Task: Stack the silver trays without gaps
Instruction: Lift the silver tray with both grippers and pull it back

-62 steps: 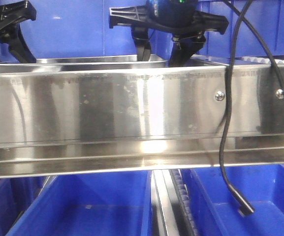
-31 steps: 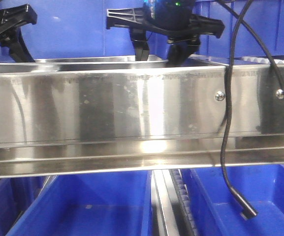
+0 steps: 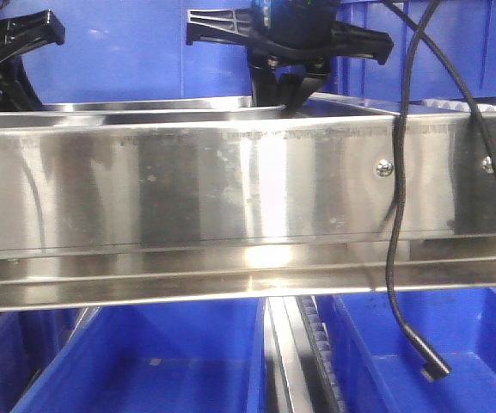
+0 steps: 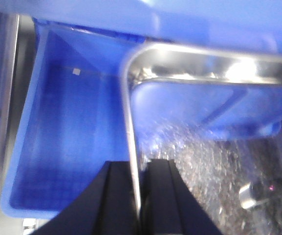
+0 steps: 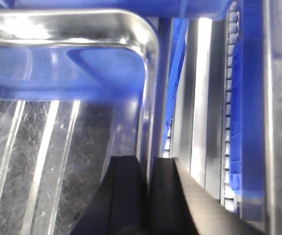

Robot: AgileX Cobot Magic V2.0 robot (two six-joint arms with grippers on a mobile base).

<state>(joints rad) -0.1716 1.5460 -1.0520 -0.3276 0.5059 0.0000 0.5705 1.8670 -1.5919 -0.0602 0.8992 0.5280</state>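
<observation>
A silver tray (image 3: pixel 144 106) lies behind a wide steel rail (image 3: pixel 230 181) that crosses the front view. Only the tray's thin rim shows above the rail, from 9 o'clock to just past centre. The left tool (image 4: pixel 135 208) is pressed together on the tray's left rim. In its wrist view one black finger (image 4: pixel 115 200) sits outside the rim and the other inside, with the rim running up between them toward 12 o'clock. A blue bin (image 4: pixel 67 137) lies at 9 o'clock of that rim. The right tool (image 5: pixel 147 196) pinches the tray's right rim the same way, one finger (image 5: pixel 126 196) inside the shiny pan. In the front view this tool hangs near 12 o'clock. A black cable (image 3: pixel 394 258) droops across the rail at 3 o'clock, beside two screws (image 3: pixel 383 169). More blue bins (image 3: pixel 144 370) sit below at 6 o'clock.
</observation>
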